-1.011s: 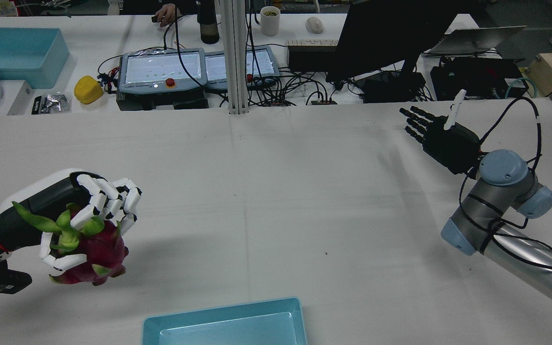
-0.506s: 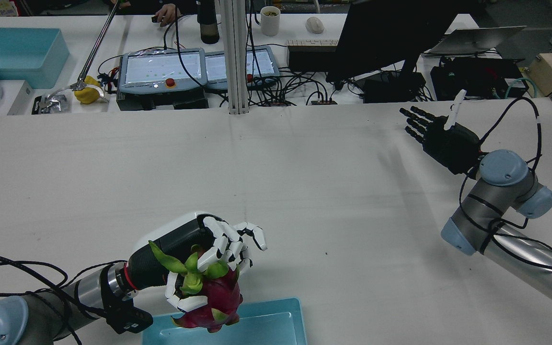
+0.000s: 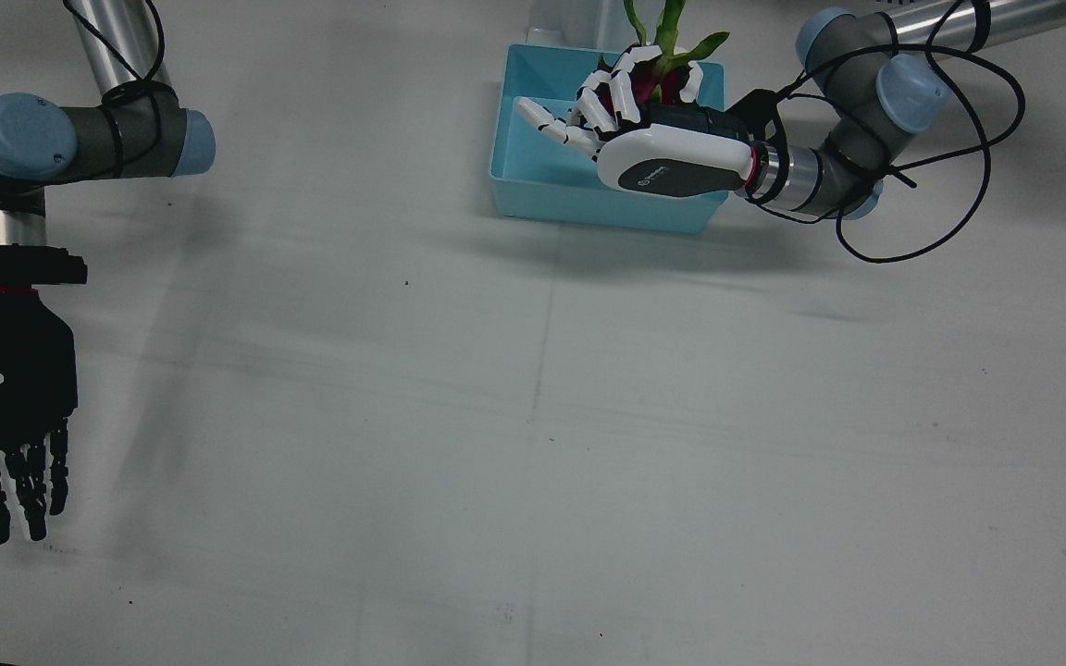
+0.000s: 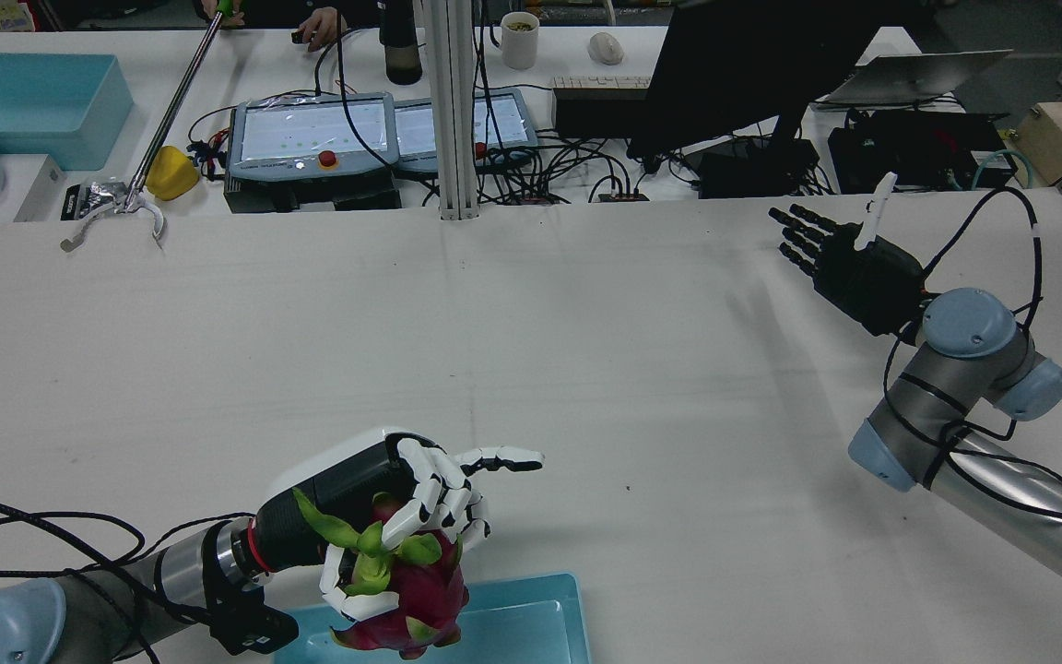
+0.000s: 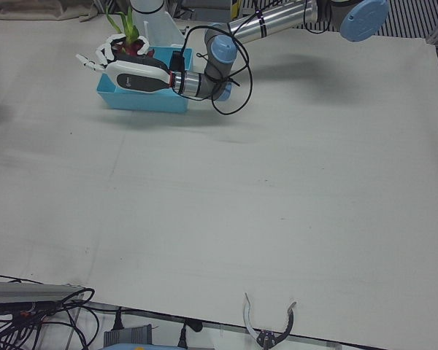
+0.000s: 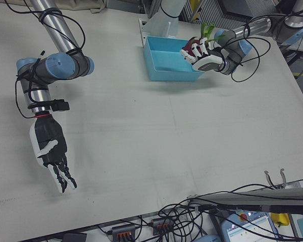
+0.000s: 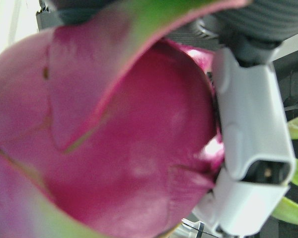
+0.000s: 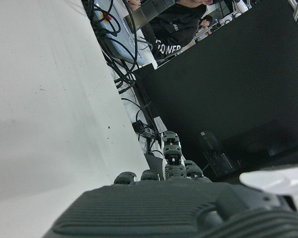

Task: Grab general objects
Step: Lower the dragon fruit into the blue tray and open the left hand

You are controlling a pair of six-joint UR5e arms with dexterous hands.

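Observation:
A magenta dragon fruit (image 4: 407,595) with green leaf tips is held in my white left hand (image 4: 402,507), just above the near-left end of a teal tray (image 4: 531,627). Most fingers wrap the fruit; one finger (image 4: 503,457) points straight out. In the front view the left hand (image 3: 653,153) covers the tray's (image 3: 579,199) right half, with the fruit (image 3: 655,81) behind it. The left hand view is filled by the fruit (image 7: 114,148). My black right hand (image 4: 849,258) hovers open and empty at the far right, fingers spread (image 3: 10,407).
A person's long reacher tool with a claw tip (image 4: 116,207) reaches onto the table's far left edge, also low in the left-front view (image 5: 269,328). Behind the table lie teach pendants (image 4: 310,134), cables, a monitor (image 4: 734,65), a yellow object (image 4: 170,172) and a teal bin (image 4: 33,101).
My left hand carried the dragon fruit rightward from the table's left side to over the tray, then stretched one finger out. The reacher tool came in at the far left. The right hand stayed still.

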